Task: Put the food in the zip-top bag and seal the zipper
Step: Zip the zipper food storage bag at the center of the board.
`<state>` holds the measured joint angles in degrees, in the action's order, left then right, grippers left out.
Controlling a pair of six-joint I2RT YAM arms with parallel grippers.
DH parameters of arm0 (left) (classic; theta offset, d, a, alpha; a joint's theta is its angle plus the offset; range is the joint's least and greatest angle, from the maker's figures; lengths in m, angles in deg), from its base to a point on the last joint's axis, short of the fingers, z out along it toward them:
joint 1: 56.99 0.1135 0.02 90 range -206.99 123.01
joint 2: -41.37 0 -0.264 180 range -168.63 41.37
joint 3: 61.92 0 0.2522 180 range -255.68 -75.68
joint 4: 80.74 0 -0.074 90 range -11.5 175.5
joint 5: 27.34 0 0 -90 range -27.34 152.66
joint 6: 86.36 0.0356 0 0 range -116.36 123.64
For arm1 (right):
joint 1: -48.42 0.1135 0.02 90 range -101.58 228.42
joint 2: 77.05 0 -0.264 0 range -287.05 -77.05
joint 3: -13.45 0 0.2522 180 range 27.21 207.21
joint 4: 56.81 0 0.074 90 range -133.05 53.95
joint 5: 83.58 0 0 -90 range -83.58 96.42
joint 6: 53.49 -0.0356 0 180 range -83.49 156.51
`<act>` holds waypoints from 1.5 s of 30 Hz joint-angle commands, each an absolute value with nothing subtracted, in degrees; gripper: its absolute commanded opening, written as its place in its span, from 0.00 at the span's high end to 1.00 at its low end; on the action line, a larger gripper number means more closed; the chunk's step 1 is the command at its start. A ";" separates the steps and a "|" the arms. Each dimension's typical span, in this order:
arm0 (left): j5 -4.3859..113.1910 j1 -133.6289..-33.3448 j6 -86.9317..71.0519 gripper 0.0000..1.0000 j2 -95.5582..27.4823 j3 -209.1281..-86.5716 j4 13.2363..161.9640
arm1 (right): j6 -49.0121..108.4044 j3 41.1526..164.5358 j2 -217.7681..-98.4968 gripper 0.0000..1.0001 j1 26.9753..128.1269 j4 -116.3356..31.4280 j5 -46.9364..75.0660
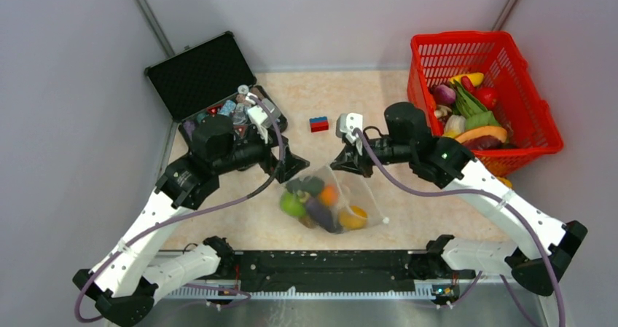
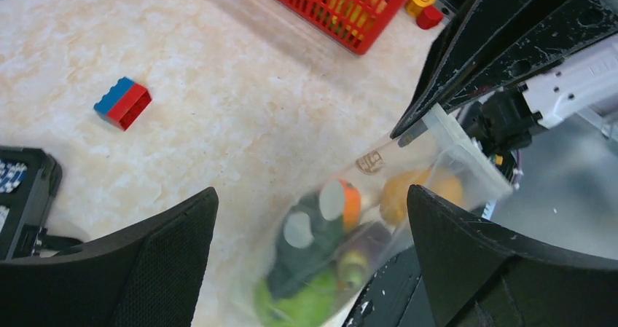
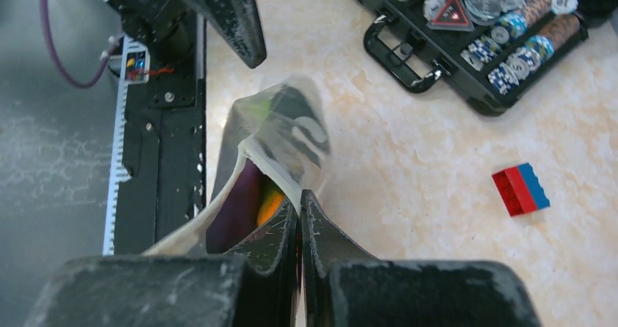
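The clear zip-top bag (image 1: 342, 196) hangs from my right gripper over the table's middle front with the food inside: a green round fruit (image 1: 291, 205), a purple eggplant (image 1: 321, 215), orange and dark green pieces. My right gripper (image 1: 341, 165) is shut on the bag's top edge. In the right wrist view its fingers (image 3: 299, 199) pinch the whitish zipper strip (image 3: 266, 168), and the mouth gapes to their left. My left gripper (image 1: 294, 168) is open beside the bag's upper left corner. In the left wrist view it (image 2: 312, 196) straddles the bag (image 2: 342, 225) without holding it.
A red mesh basket (image 1: 503, 50) with more toy food stands at the back right. An open black case (image 1: 204, 68) of small items is at the back left. A red-and-blue brick (image 1: 318, 124) lies between them. The black base rail (image 1: 328, 261) runs along the near edge.
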<state>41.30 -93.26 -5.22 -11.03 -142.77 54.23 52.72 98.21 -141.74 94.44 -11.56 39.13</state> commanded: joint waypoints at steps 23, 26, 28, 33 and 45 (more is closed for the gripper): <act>19.91 -93.50 4.41 0.01 -12.98 -130.38 68.53 | 75.27 100.13 -144.72 1.00 94.97 -7.57 49.57; 19.87 -93.47 4.95 0.03 -13.96 -130.27 69.58 | 76.00 100.49 -144.86 1.00 94.93 -7.47 50.01; 19.95 -93.48 5.84 0.03 -14.61 -130.39 69.68 | 76.90 101.28 -145.19 1.00 94.95 -6.74 50.16; 19.00 -93.46 6.30 0.10 -15.55 -129.95 74.57 | 78.61 102.92 -146.69 1.00 95.00 -5.03 50.74; 16.07 -93.53 6.87 0.42 -17.09 -126.66 77.39 | 80.57 105.54 -148.66 1.00 94.41 -2.97 51.00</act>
